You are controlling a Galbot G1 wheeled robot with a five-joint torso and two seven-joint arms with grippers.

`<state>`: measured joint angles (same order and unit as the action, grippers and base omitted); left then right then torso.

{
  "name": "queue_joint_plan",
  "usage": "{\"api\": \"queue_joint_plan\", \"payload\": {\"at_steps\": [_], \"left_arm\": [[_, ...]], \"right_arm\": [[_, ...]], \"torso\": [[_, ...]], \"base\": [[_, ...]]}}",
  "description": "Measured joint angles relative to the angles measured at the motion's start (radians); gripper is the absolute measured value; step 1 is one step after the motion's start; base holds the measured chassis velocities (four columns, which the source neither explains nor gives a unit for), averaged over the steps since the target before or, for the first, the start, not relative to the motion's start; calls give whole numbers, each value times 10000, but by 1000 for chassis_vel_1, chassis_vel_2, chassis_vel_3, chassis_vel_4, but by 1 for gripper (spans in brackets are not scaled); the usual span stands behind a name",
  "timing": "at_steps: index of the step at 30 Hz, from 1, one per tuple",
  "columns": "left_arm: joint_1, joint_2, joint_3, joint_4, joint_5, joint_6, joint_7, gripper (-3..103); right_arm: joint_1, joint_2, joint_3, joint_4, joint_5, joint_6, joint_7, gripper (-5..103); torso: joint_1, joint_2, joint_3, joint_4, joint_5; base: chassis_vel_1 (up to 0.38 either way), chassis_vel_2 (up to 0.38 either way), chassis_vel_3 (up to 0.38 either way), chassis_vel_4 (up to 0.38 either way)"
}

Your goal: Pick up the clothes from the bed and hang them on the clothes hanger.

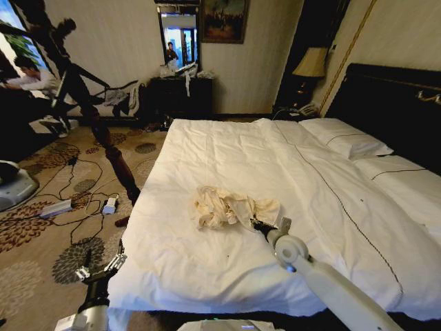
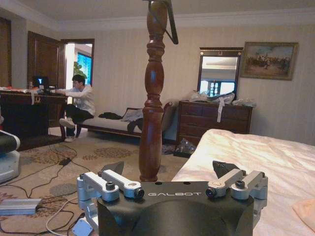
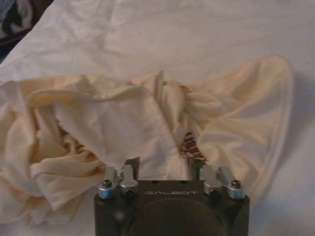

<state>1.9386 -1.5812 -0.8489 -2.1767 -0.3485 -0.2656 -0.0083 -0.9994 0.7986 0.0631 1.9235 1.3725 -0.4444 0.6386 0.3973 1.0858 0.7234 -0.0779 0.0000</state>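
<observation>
Right gripper (image 3: 162, 164), fingers spread around a fold of the crumpled cream clothes (image 1: 231, 207) on the bed (image 1: 289, 172), may pinch the sheet beneath too.

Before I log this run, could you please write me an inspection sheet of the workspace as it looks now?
Surface: bed, white sheets, pillows by the black headboard.
Job's things: clothes, a crumpled cream heap mid-bed; clothes hanger atop the wooden stand.
Clutter: nothing seen on the bed besides the clothes.
Grippers: right gripper open, fingers straddling a fold of the clothes; left gripper open, idle off the bed's corner.
Cables: cords and a power strip on the carpet.
Surroundings: dresser with mirror, lamp.
</observation>
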Motion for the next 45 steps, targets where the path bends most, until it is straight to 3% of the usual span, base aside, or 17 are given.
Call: {"api": "queue_joint_plan", "payload": {"at_steps": [1,2,5,8,11,19,22,24,26,29,32,35,38,39,41,44,45], "left_arm": [[-19,-1,-5,34,-6,-3,0,100],[-19,-1,-5,34,-6,-3,0,100],[-40,-2,-32,98,-26,-24,0,100],[-40,-5,-43,128,-39,-35,1,100],[-41,-4,-58,174,-47,-51,2,100],[-90,-1,-40,220,-41,-52,3,100],[-91,-1,-38,220,-41,-51,4,100],[-79,3,-42,209,-41,-52,4,100],[-68,7,-45,202,-41,-52,4,100],[-44,20,-57,188,-44,-70,4,100],[-32,23,-59,184,-51,-87,4,100],[-22,27,-63,168,-68,-105,3,100],[-22,31,-64,155,-73,-108,4,100],[-30,32,-64,148,-79,-109,4,100],[-34,32,-63,148,-81,-110,4,100],[-50,30,-52,147,-82,-111,4,100],[-54,31,-51,148,-82,-111,4,100]], "right_arm": [[234,-46,-3,-24,394,-462,21,60],[234,-46,-3,-24,394,-462,21,60],[708,61,-128,-210,1135,-1191,471,76],[898,154,-210,-425,1157,-1285,545,82],[1028,222,-274,-708,870,-1255,533,96],[895,205,-196,-726,1015,-1463,449,103],[832,184,-184,-699,1014,-1492,419,100],[790,172,-184,-718,899,-1497,339,85],[787,172,-184,-744,850,-1494,301,85],[791,184,-185,-817,732,-1422,201,68],[791,184,-188,-845,580,-1285,100,63],[724,143,-189,-845,401,-1154,31,47],[683,113,-189,-836,289,-1065,-8,41],[638,80,-189,-833,163,-949,-70,30],[625,71,-186,-833,129,-914,-95,30],[568,43,-152,-796,49,-808,-212,14],[552,36,-144,-776,25,-773,-261,14]], "torso": [[0,0,0,0,0],[0,0,0,0,0],[0,-1,0,0,1],[0,-1,0,2,0],[0,0,0,1,0],[0,0,0,0,0],[0,0,0,-1,1],[0,0,0,-1,0],[0,0,0,0,0],[0,-1,0,0,1],[0,0,0,0,0],[0,0,0,0,0],[0,0,0,0,0],[0,0,0,0,0],[0,0,0,0,0],[0,0,0,0,0],[0,0,0,0,1]], "base": [[0,0,0,0],[0,0,0,0],[0,0,0,0],[0,0,0,0],[0,0,0,0],[0,0,0,0],[0,0,0,0],[0,0,0,0],[0,0,0,0],[0,0,0,0],[0,0,0,0],[0,0,0,0],[0,0,0,0],[0,0,0,0],[0,0,0,0],[0,0,0,0],[0,0,0,0]]}}
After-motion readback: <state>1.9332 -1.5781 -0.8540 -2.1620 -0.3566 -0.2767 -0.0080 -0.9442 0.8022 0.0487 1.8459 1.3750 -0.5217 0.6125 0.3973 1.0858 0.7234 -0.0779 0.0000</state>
